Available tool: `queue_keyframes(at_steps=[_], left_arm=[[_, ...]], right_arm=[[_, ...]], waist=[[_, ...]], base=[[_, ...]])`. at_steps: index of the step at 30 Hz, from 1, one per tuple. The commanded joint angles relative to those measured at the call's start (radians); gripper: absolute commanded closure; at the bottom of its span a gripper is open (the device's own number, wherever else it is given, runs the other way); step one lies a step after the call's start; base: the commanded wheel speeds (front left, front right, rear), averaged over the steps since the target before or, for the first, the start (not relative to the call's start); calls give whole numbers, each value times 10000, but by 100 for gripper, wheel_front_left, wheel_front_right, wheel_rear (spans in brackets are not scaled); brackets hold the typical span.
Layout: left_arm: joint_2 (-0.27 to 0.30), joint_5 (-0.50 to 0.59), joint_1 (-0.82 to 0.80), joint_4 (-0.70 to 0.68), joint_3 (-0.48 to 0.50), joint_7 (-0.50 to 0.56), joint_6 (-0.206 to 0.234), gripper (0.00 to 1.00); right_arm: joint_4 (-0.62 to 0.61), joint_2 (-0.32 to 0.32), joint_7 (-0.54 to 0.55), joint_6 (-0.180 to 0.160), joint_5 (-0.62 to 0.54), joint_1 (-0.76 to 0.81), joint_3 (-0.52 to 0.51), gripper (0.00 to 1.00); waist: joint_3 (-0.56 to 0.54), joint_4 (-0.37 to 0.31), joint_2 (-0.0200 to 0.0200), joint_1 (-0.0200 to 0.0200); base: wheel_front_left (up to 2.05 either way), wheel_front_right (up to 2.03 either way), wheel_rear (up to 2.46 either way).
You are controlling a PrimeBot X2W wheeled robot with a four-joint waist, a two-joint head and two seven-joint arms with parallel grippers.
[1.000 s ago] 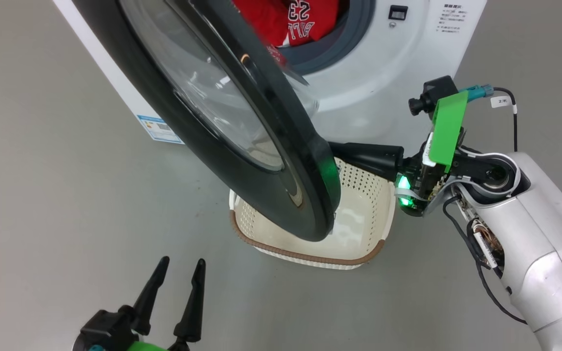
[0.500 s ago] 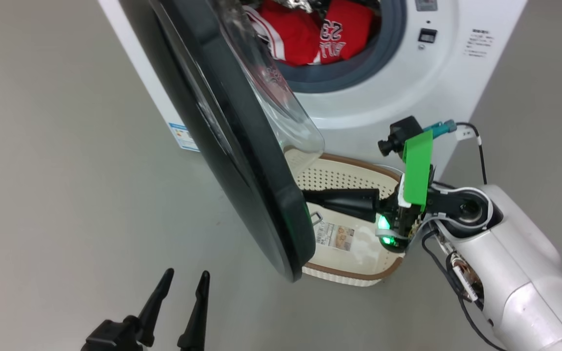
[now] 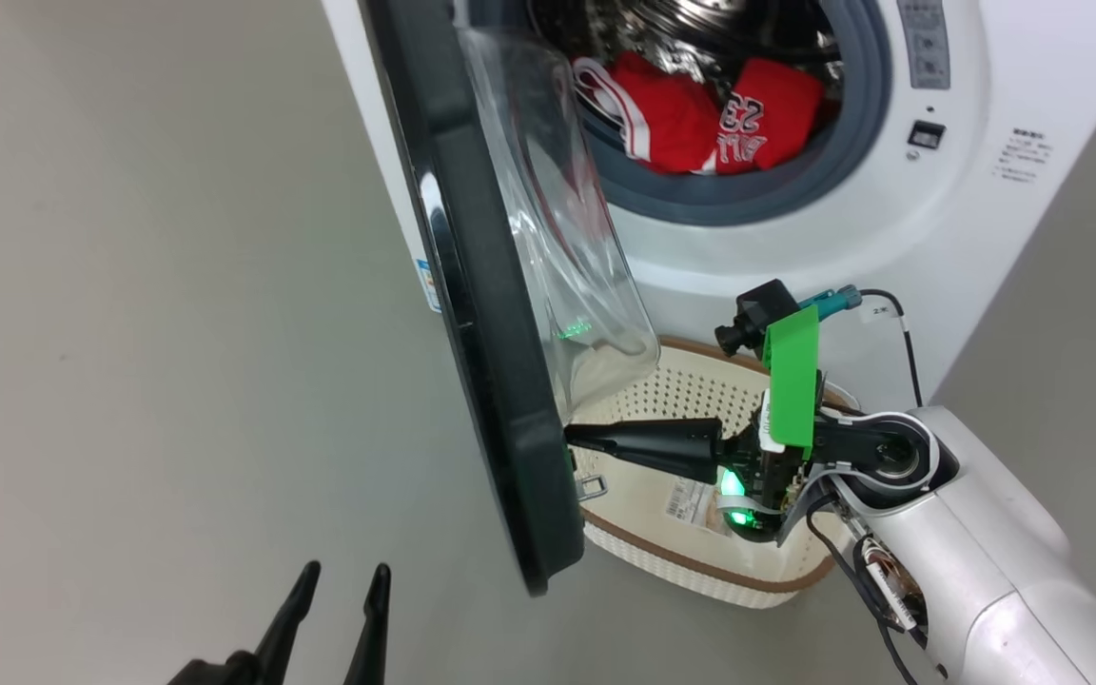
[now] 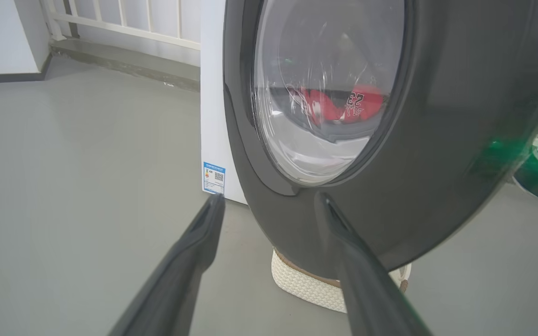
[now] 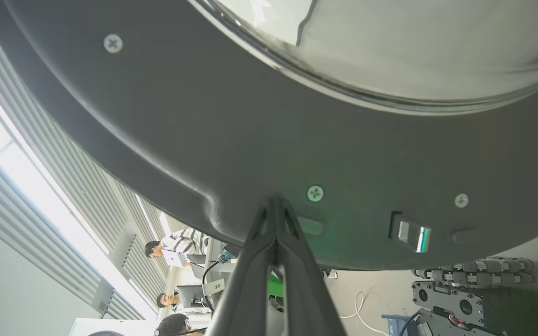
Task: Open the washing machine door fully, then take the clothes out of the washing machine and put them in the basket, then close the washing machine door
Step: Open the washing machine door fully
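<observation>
the washing machine (image 3: 795, 276) stands on a grey floor (image 3: 129, 285) with its door (image 3: 496, 400) swung out on the robot's left side. from the head the door is seen nearly edge-on, its clear glass bowl (image 3: 567, 238) bulging toward the opening. the clothes (image 3: 700, 128), red with white trim and white print, lie inside the steel drum (image 3: 700, 29) behind the grey gasket (image 3: 700, 205); the left wrist view shows them through the door glass. the basket (image 3: 691, 576), cream with a brown rim, sits on the floor right in front of the machine, below the opening. the lower edge of the door hangs over its left end, and a sticker (image 3: 691, 499) shows on its bottom. the right gripper (image 3: 571, 436) reaches across above the basket with its two fingers pressed together, holding nothing. its tips rest against the inner face of the door's dark rim; in the right wrist view they meet the rim just beside a screw (image 5: 315, 192), with the latch (image 5: 411, 232) a little further along. the left gripper (image 3: 342, 571) sits low at the robot's left, apart from the door. its fingers are spread wide and empty, pointing toward the door's outer face
</observation>
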Motion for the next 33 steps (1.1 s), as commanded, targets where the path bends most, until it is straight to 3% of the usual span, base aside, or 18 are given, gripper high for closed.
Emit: queue_keyframes(at_steps=[1,15,28,30,33], left_arm=[[93,73,-16,-293,417,-92,49,0],[93,-59,42,-567,713,-92,212,0],[93,-72,15,-599,725,-92,225,0],[93,-67,-1,-577,725,-92,218,0],[93,-34,-17,-544,723,-92,199,0]], right_arm=[[-355,332,88,77,120,52,206,100],[-596,352,-377,77,1045,-341,1581,100],[-633,353,-894,77,901,-382,1750,100],[-622,353,-1020,77,749,-347,1681,75],[-589,353,-1204,77,469,-232,1516,55]], waist=[[-116,175,0,0],[32,347,0,0],[40,312,0,0],[31,302,0,0],[3,283,0,0]], base=[[0,0,0],[0,0,0],[0,0,0],[0,0,0],[0,0,0]])
